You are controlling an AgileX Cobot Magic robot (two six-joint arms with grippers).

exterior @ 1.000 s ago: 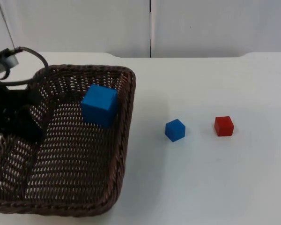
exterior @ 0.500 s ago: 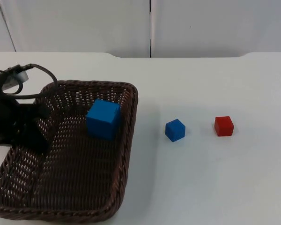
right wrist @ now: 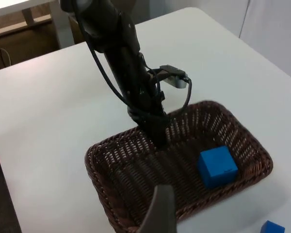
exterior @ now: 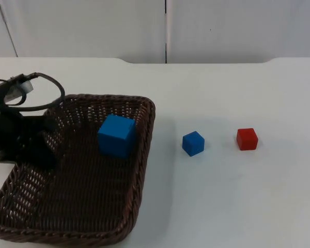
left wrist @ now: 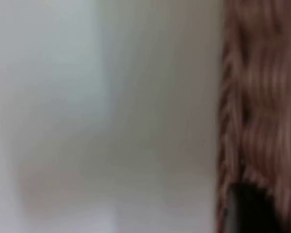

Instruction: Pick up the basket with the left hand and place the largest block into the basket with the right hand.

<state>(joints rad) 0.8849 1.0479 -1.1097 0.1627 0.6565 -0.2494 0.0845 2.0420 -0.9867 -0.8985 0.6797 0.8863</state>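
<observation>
Top view: basket (exterior: 139, 170) lower than before.

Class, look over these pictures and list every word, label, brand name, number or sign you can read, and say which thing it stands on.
None can be read.
The basket is plain brown wicker, held at its rim by the left gripper.
The large blue block inside it, the small blue block and the red block on the table have bare faces.
The right gripper hangs above the basket, also unmarked.
</observation>
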